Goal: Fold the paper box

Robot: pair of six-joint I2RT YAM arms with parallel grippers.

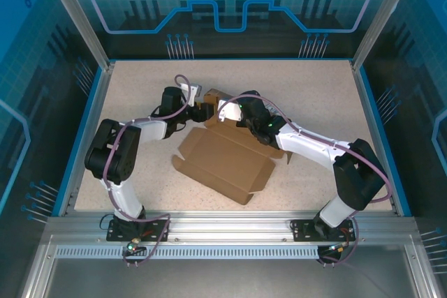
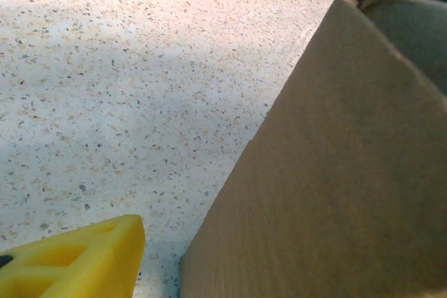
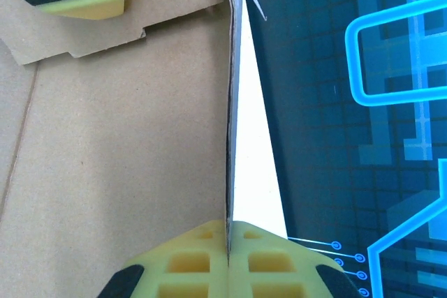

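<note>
Table: speckled surface. Paper box lies mid-table, partly folded, with its far wall raised between the two arms. Right gripper: fingers clamped on that upright wall's edge. Left gripper: at the box's far-left corner, one yellow finger outside the wall. Its fingers are apart, closing.

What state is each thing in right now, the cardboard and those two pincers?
paper box, partly folded: base lying flat, far wall raised, near flaps open.
right pincer, shut on the edge of the raised wall.
left pincer, at the box's far corner; open, closing.
</note>
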